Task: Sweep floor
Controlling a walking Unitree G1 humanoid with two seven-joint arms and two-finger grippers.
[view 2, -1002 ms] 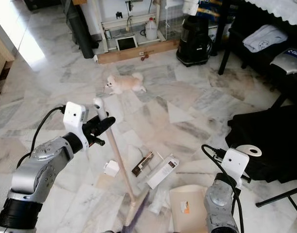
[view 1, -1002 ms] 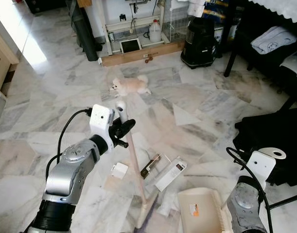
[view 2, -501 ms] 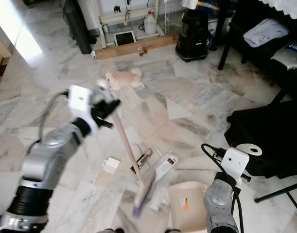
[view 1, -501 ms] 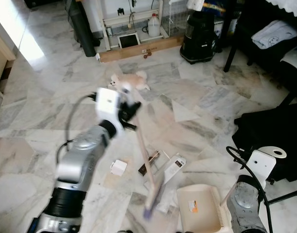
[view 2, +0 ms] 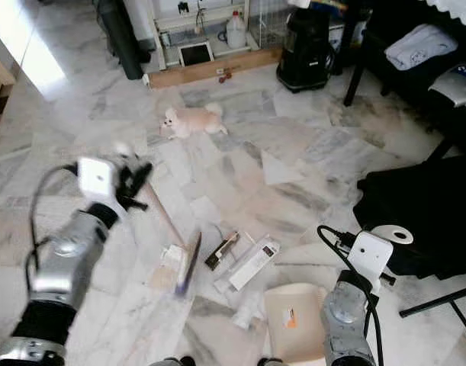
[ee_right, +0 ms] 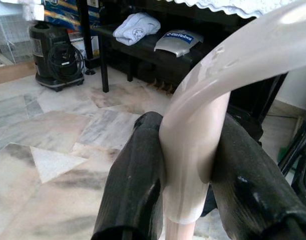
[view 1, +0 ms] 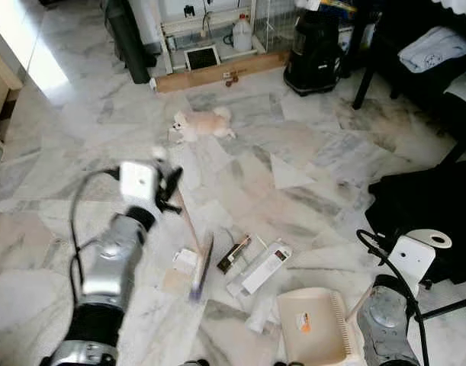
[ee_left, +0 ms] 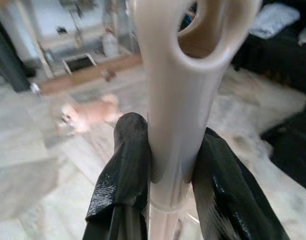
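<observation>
My left gripper (view 1: 168, 187) is shut on the top of a cream broom handle (ee_left: 175, 95), and its black fingers (ee_left: 126, 155) pinch it from both sides. The broom slants down to its brush head (view 1: 200, 267), which rests on the marble floor beside a small white box (view 1: 185, 259). My right gripper (ee_right: 188, 165) is shut on the curved cream handle of the dustpan (view 1: 312, 328), which lies flat on the floor at lower right. Between brush and dustpan lie a dark brown packet (view 1: 234, 255), a long white box (view 1: 260, 269) and a crumpled white scrap (view 1: 258, 321).
A cream plush dog (view 1: 203, 123) lies on the floor farther ahead. A wooden plank (view 1: 217, 73), a white jug (view 1: 242, 33) and a black vacuum (view 1: 312, 47) stand at the back. A black bag (view 1: 423, 206) and dark furniture legs (view 1: 364, 76) are at right.
My left arm has swung to the left, dragging the brush head away from the dustpan to the small white box. The dustpan and right arm have stayed put.
</observation>
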